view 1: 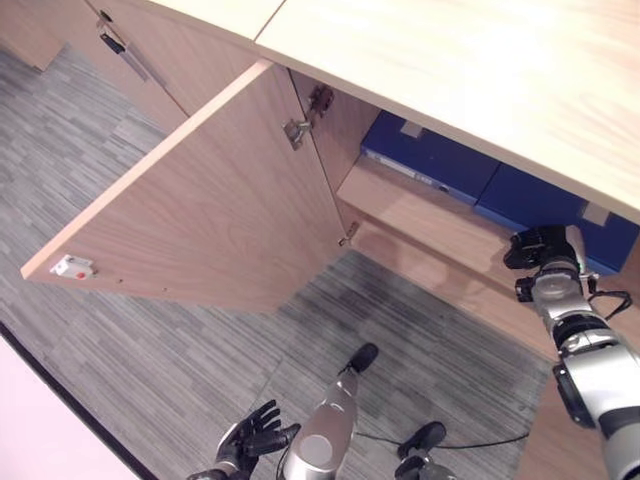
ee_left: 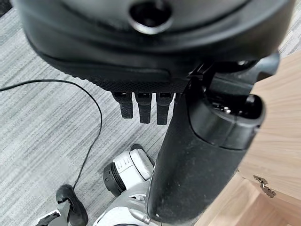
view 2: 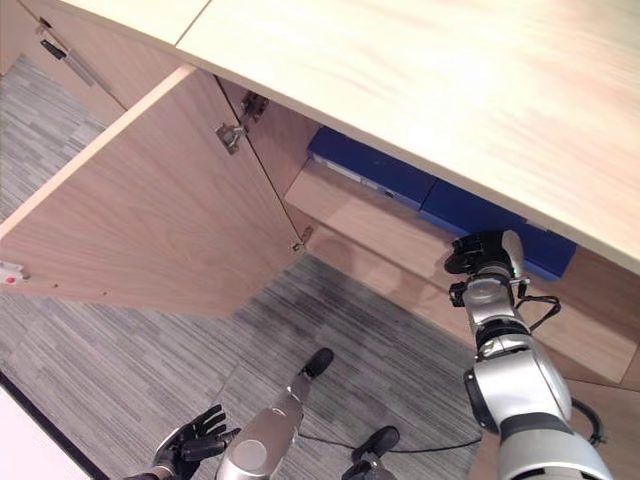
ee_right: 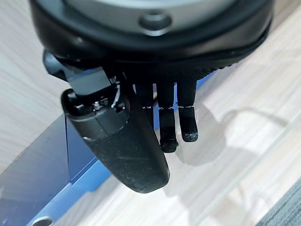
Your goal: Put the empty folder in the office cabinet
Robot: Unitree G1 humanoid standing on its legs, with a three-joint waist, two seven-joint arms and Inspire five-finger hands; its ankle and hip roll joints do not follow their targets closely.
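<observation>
From the left eye view, the cabinet door (view 1: 200,200) stands swung wide over the carpet floor (view 1: 420,340); two blue folders lie flat on the shelf (view 1: 420,215) under the cabinet top (view 1: 480,70), the left folder (view 1: 430,160) further in, the right folder (view 1: 540,205) by the robot's right hand (view 1: 540,250), which sits at the shelf's front edge just beside it; the left hand (view 1: 250,440) hangs low over the floor, fingers spread and holding nothing.

In the right eye view the same hand looks clear of the folder's near edge; the judgement is that the placing is near done, and a good finish means drawing the arm straight back out, keeping under the top's overhang and away from the door's hinge side.

The left wrist view shows relaxed fingers (ee_left: 143,108) above carpet.

The right wrist view shows curled fingers over bare shelf wood, gripping nothing, the folder's blue corner beside the thumb; open shelf lies toward the front.
</observation>
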